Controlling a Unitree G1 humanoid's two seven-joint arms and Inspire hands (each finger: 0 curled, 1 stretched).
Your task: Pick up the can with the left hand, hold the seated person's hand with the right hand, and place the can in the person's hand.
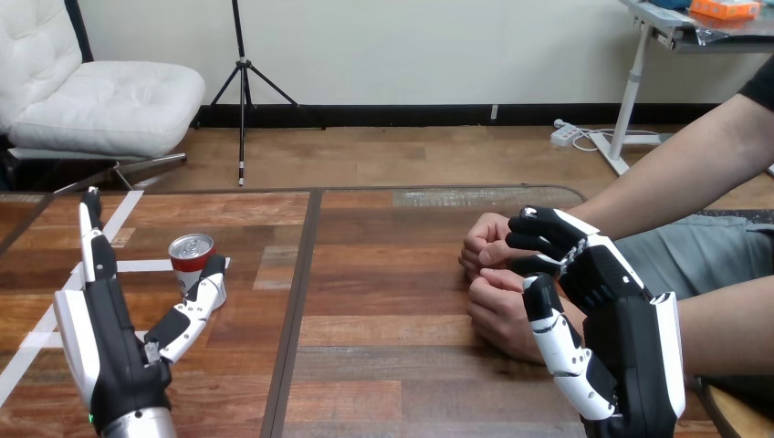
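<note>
A red can with a silver top [191, 259] stands upright on the left part of the wooden table [392, 274]. My left hand [105, 338] is open around it: the straight fingers [90, 233] rise to the can's left, apart from it, and the thumb [196, 306] reaches to the can's lower right side, touching or nearly touching it. The person's two loosely closed hands rest at the right, a farther hand [484, 245] and a nearer hand [497, 306]. My right hand [621, 319] stands just right of them and overlaps the nearer one; I cannot tell whether it grips.
White tape lines [128, 265] cross the table's left part, under and behind the can. A dark seam [297, 301] splits the tabletop between the can and the person's hands. The person's forearm [675, 173] comes in from the upper right.
</note>
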